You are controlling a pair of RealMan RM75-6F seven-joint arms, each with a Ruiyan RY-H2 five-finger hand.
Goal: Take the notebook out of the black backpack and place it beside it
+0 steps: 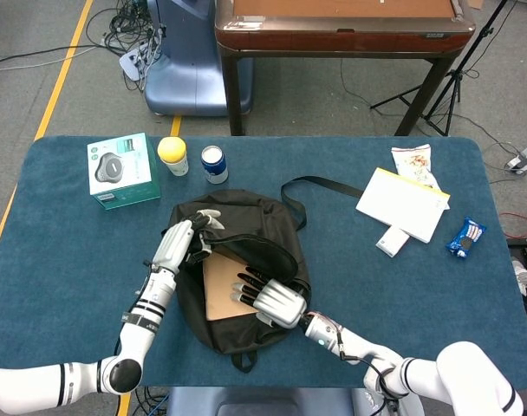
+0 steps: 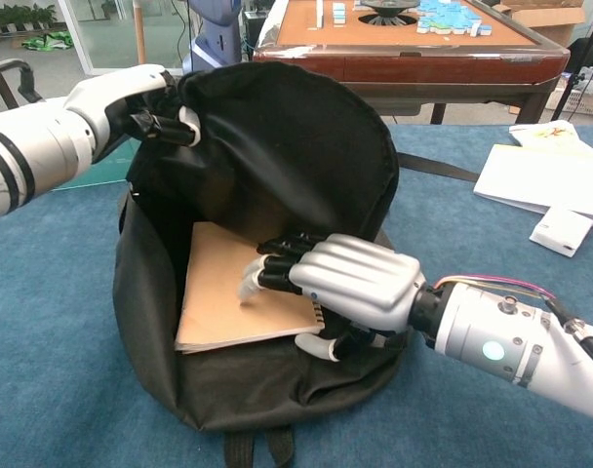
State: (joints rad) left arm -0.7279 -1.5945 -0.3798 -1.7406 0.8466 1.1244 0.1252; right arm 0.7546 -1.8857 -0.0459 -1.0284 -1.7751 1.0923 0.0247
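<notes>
The black backpack (image 1: pixel 259 217) (image 2: pixel 277 146) lies open in the middle of the blue table. My left hand (image 1: pixel 182 239) (image 2: pixel 121 97) grips the edge of its flap and holds it up. Inside lies a tan spiral notebook (image 1: pixel 218 288) (image 2: pixel 218 292), tilted, with its near edge raised off the bag's lining. My right hand (image 1: pixel 276 301) (image 2: pixel 350 278) reaches into the opening and rests on the notebook at its spiral side, fingers on the cover and thumb in front of the near edge. The flap hides the notebook's far end.
A teal box (image 1: pixel 123 169), a yellow-lidded jar (image 1: pixel 172 156) and a blue can (image 1: pixel 213 163) stand at the back left. The backpack strap (image 1: pixel 320 184) trails right. A white booklet (image 1: pixel 402 204), a small white box (image 1: pixel 392 241), a snack bag (image 1: pixel 413 160) and a blue packet (image 1: pixel 465 237) lie at right.
</notes>
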